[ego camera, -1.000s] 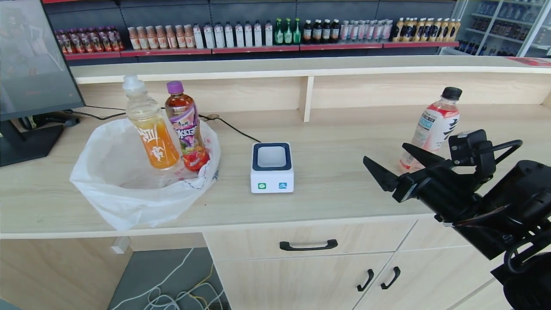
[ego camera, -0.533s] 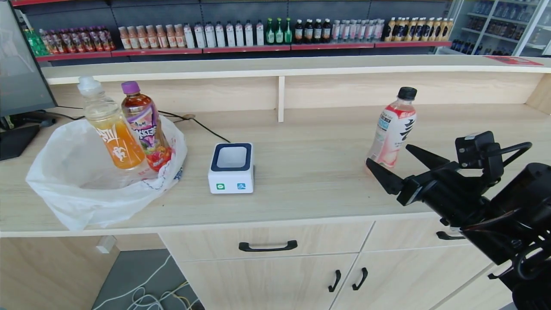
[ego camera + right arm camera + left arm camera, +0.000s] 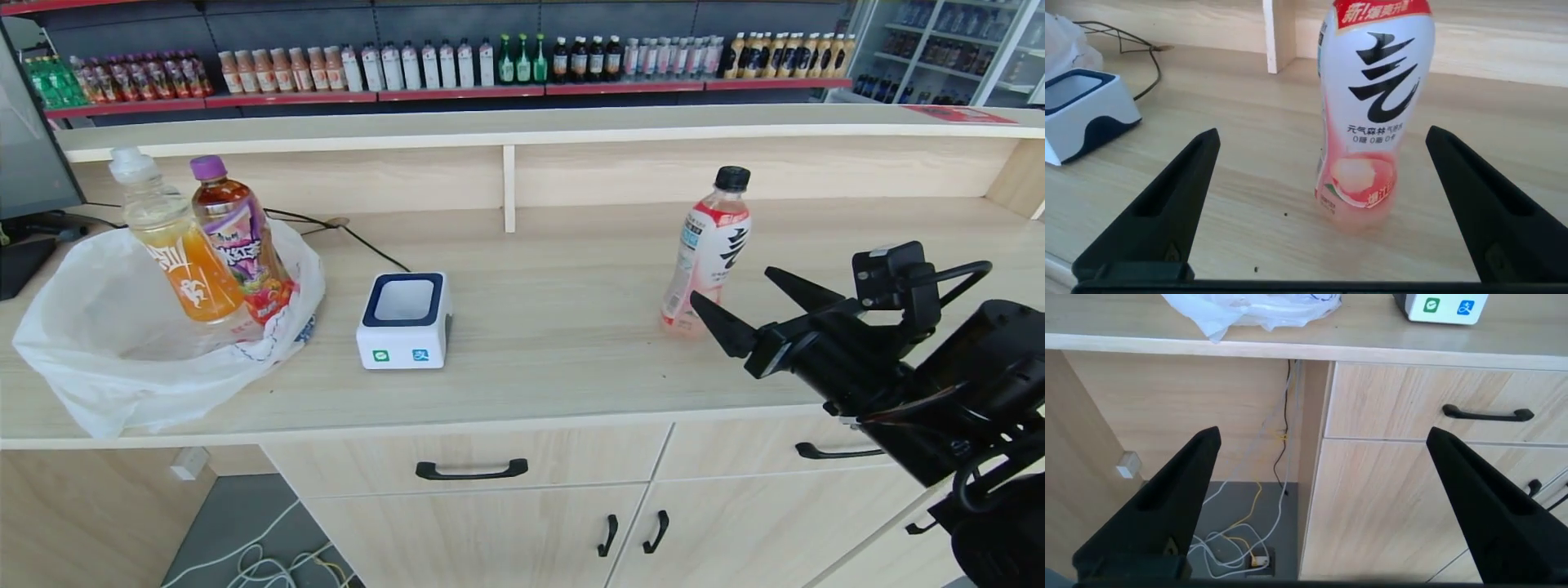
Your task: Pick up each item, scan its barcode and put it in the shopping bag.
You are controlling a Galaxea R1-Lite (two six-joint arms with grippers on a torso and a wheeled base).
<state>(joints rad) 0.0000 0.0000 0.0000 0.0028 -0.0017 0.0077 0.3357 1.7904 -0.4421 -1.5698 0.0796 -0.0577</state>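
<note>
Closing off-centre, the right gripper (image 3: pixel 731 286), jaws wide open, could topple the tall pink plastic bottle (image 3: pixel 710 237) just left of it; left gripper (image 3: pixel 1323 433) open too.

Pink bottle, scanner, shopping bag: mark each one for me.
pink bottle (image 3: pixel 709 249), head view, on the label at mid-body
scanner (image 3: pixel 404 310), head view, on the top scan window
shopping bag (image 3: pixel 122 376), head view, on the bare front wall of the plastic
</note>
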